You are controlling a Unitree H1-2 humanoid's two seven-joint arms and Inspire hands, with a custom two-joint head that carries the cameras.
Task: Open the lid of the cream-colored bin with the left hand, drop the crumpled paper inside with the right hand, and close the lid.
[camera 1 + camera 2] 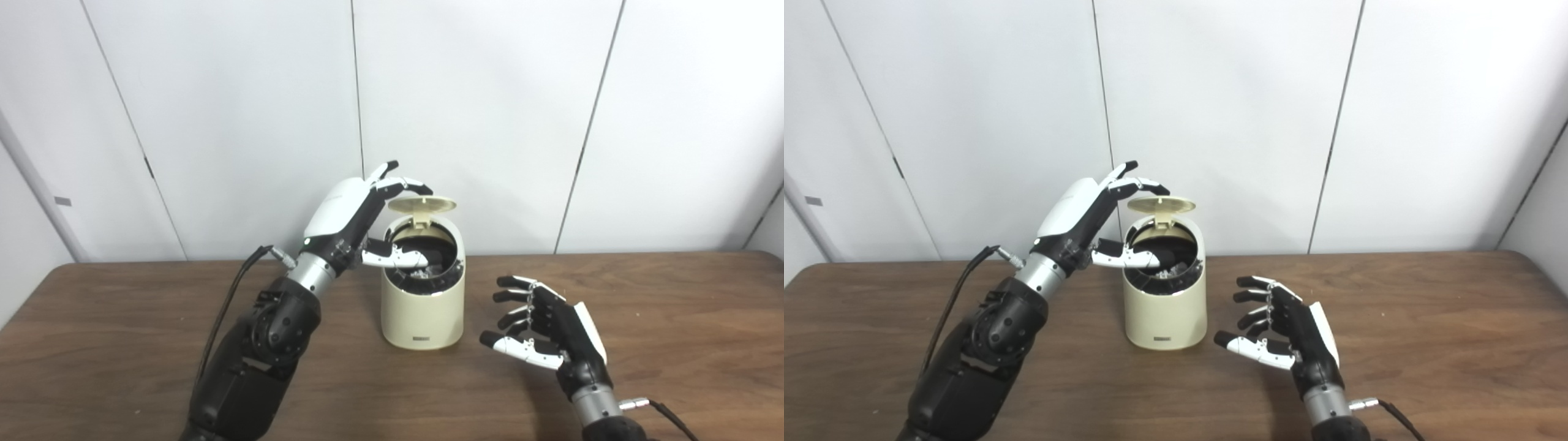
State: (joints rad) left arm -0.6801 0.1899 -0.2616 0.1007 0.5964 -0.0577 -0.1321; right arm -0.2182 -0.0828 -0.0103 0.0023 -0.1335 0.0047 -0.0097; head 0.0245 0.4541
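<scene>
The left hand (349, 214) is up at the bin (422, 306), fingers (404, 184) resting on the raised lid (422, 205), thumb over the mouth. Paper (416, 269) lies inside. The right hand (551, 324) hovers beside it, spread and empty.

In front of me a dark brown wooden table (674, 318) fills the lower part of the frame, its grain running left to right and its far corners rounded. Behind it, a wall of plain white panels (478, 110) covers the upper part, split by thin dark seams that lean slightly. At the far left a pale grey strip (37, 184) slants across the wall. The light is even and soft, casting faint shadows on the tabletop.
</scene>
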